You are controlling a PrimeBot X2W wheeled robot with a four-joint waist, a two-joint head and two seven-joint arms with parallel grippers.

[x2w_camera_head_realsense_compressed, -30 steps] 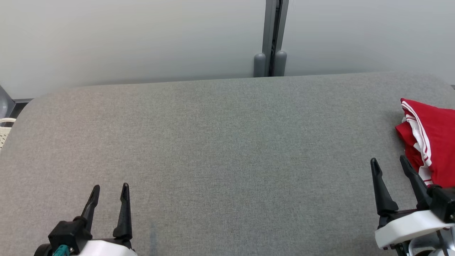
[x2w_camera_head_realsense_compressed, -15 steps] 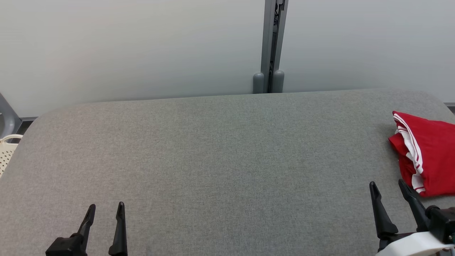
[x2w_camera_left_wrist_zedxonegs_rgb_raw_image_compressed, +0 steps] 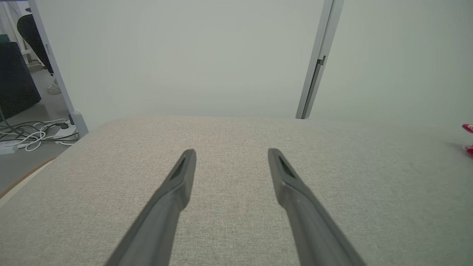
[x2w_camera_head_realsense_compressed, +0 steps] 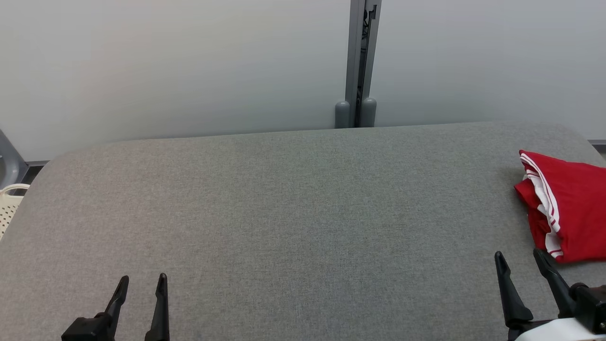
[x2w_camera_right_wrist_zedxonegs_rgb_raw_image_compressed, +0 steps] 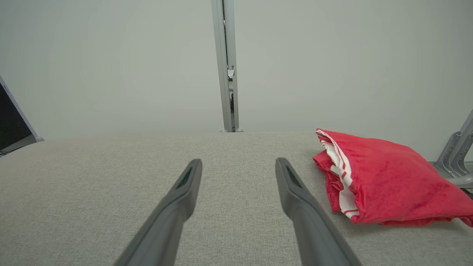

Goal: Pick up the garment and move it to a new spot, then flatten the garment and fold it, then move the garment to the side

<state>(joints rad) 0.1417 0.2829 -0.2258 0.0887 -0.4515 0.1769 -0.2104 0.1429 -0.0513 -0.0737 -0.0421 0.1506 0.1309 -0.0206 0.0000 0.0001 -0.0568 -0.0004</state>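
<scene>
Head view: garment (x2w_camera_head_realsense_compressed: 570, 208) partly beyond right edge.

Grey fabric tabletop (x2w_camera_head_realsense_compressed: 284, 213), pale partition wall (x2w_camera_head_realsense_compressed: 165, 71), grey upright post (x2w_camera_head_realsense_compressed: 358, 57), cream perforated basket (x2w_camera_head_realsense_compressed: 8, 208), white floor cables (x2w_camera_left_wrist_zedxonegs_rgb_raw_image_compressed: 33, 135)

head looks down, wrists low, table (x2w_camera_head_realsense_compressed: 284, 213) shared

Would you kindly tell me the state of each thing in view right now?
garment: loosely folded, lying on the table near its right edge, not held.
left gripper: open, empty.
right gripper: open, empty, beside the garment, not touching it.
</scene>
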